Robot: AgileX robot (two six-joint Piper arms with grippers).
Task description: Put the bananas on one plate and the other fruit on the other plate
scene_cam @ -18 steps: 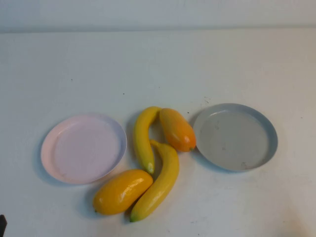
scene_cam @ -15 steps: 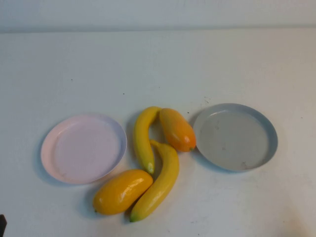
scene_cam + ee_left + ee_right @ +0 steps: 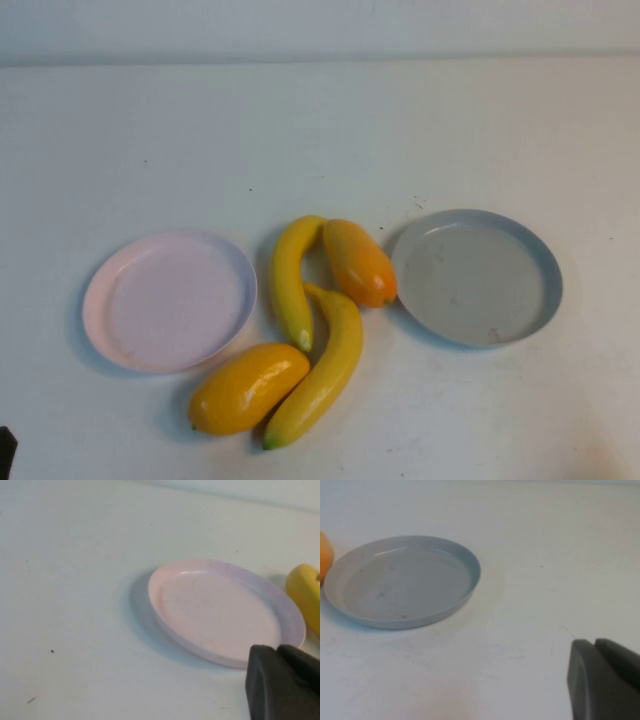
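white counter: bananas and mangoes clustered mid-front, untouched; pink plate left, grey-blue plate right, both empty. left gripper, right gripper front corners, unmoved, jaws shut.

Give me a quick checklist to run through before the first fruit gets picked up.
1. Round pale pink plate bare: ok.
2. Round grey-blue plate bare: ok.
3. Two long curved yellow plastic bananas reachable from above: ok, though they touch each other and the mangoes.
4. Two plump orange-yellow mango-like fruits on the white table, none sorted: ok.
5. Left tool near the pink plate, holding nothing: ok; fingers: shut.
6. Right tool near the grey-blue plate, holding nothing: ok; fingers: shut.
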